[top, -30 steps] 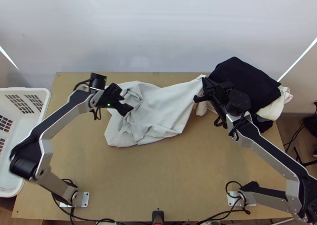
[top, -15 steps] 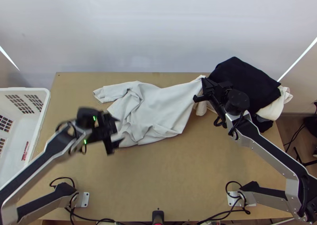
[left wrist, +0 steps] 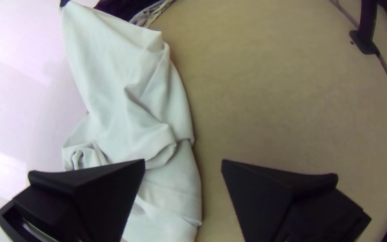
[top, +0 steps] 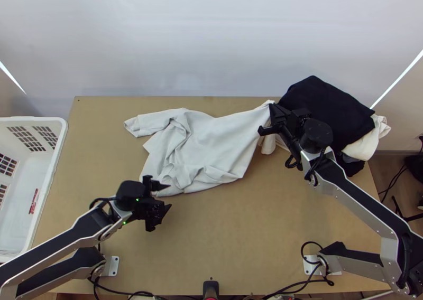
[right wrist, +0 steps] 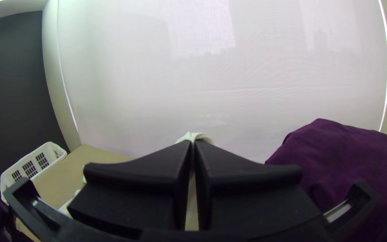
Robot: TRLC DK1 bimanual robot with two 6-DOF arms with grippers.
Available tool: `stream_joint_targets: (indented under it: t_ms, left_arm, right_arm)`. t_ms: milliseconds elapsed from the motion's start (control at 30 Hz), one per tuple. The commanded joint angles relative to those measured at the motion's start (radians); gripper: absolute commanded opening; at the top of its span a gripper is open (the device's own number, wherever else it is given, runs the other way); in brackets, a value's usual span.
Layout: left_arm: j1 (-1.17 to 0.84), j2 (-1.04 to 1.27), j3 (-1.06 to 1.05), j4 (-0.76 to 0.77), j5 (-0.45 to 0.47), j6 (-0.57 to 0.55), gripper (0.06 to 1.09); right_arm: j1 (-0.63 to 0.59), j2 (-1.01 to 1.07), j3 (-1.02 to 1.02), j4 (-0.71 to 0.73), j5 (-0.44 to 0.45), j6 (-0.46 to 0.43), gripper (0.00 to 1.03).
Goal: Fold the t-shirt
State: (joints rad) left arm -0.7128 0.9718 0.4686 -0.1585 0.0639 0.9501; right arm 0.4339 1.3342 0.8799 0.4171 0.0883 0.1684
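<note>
Clenching a raised end of the white t-shirt (top: 211,141) in the right gripper (right wrist: 193,147); holding the left gripper (top: 169,196) apart, empty, near it. Mostly rumpled on the table (top: 227,236) (hardly flat), so probably needing straightening, then all the folding.

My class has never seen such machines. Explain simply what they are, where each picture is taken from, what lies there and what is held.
Two robot arms, a left arm and a right arm, stand at a wooden table. One camera looks down from above; the others sit on the arms' wrists.

On the table lies a rumpled pale t-shirt. The right gripper, like a two-fingered hand, is shut on its raised corner; the left gripper is open and holds nothing.

Beyond are a dark cloth over a cream one, and a white basket on the left.
</note>
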Motion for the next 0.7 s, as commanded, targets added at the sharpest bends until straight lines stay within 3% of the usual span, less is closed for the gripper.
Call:
stream_joint_targets:
  t_ms: [0, 667]
  left_arm:
    - [-0.085, 0.068, -0.11, 0.251, -0.03, -0.024, 0.41]
    - [0.018, 0.22, -0.088, 0.418, -0.032, 0.027, 0.47]
  right_arm:
    - [0.002, 0.002, 0.01, 0.0, -0.001, 0.005, 0.03]
    - [0.002, 0.002, 0.008, 0.0, 0.001, 0.01, 0.03]
